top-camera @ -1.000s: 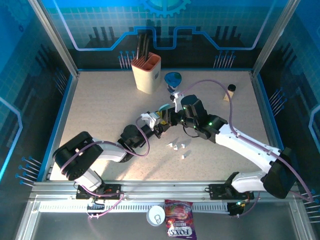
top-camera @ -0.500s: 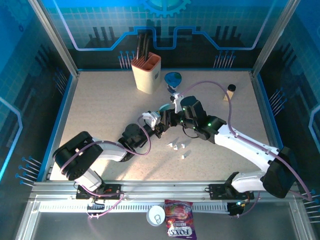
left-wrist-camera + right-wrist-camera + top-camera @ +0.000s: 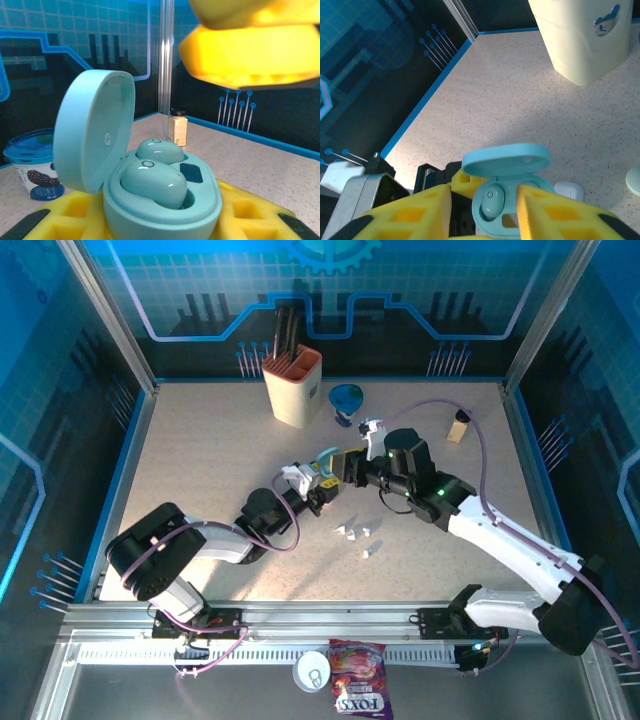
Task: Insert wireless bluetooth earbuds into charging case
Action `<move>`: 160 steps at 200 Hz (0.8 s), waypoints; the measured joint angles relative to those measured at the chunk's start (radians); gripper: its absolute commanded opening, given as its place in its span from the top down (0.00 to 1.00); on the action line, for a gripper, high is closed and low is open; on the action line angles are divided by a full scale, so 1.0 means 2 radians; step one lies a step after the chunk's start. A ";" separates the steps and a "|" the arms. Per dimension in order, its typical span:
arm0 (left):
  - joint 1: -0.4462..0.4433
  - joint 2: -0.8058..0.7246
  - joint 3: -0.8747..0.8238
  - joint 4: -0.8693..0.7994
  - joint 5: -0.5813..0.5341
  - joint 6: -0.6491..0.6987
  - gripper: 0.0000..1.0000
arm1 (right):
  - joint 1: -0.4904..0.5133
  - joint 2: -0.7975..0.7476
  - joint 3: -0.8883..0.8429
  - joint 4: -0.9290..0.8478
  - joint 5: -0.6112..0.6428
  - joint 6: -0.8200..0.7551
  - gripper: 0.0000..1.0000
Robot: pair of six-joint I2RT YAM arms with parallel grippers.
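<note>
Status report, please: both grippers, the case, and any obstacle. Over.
Left gripper shut on open case, two teal earbuds seated. Right gripper open, over the case. White earbuds loose on table, path clear.

The left end effector point(image 3: 318, 488) is clamped, the right end effector point(image 3: 337, 466) parted above

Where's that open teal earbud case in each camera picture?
Top external: case, mid-table where the arms meet.
Left wrist: bottom centre, lid open to the left.
Right wrist: bottom centre, between yellow fingers.
Shared landmark: right gripper, its yellow fingers above the case in left wrist, flanking it in right wrist.
</note>
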 measured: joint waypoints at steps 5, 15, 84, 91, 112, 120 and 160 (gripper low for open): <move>0.001 0.001 -0.002 0.001 0.005 0.003 0.68 | 0.000 0.004 0.004 -0.003 0.000 -0.001 0.63; 0.001 0.002 -0.006 0.002 0.014 0.008 0.68 | -0.001 0.014 0.016 -0.011 0.000 -0.002 0.63; 0.001 0.001 -0.014 0.000 0.035 0.024 0.70 | -0.003 0.098 0.109 -0.100 0.000 -0.036 0.63; 0.001 0.001 -0.015 -0.005 0.034 0.022 0.71 | -0.003 0.101 0.109 -0.104 0.000 -0.039 0.62; 0.001 0.000 -0.015 -0.016 0.027 0.014 0.71 | -0.003 0.102 0.109 -0.120 0.000 -0.045 0.59; 0.001 -0.001 -0.015 -0.017 0.023 0.009 0.71 | -0.003 0.102 0.109 -0.124 0.000 -0.047 0.58; 0.001 -0.010 -0.015 -0.017 0.006 -0.016 0.71 | -0.003 0.091 0.101 -0.141 0.010 -0.047 0.43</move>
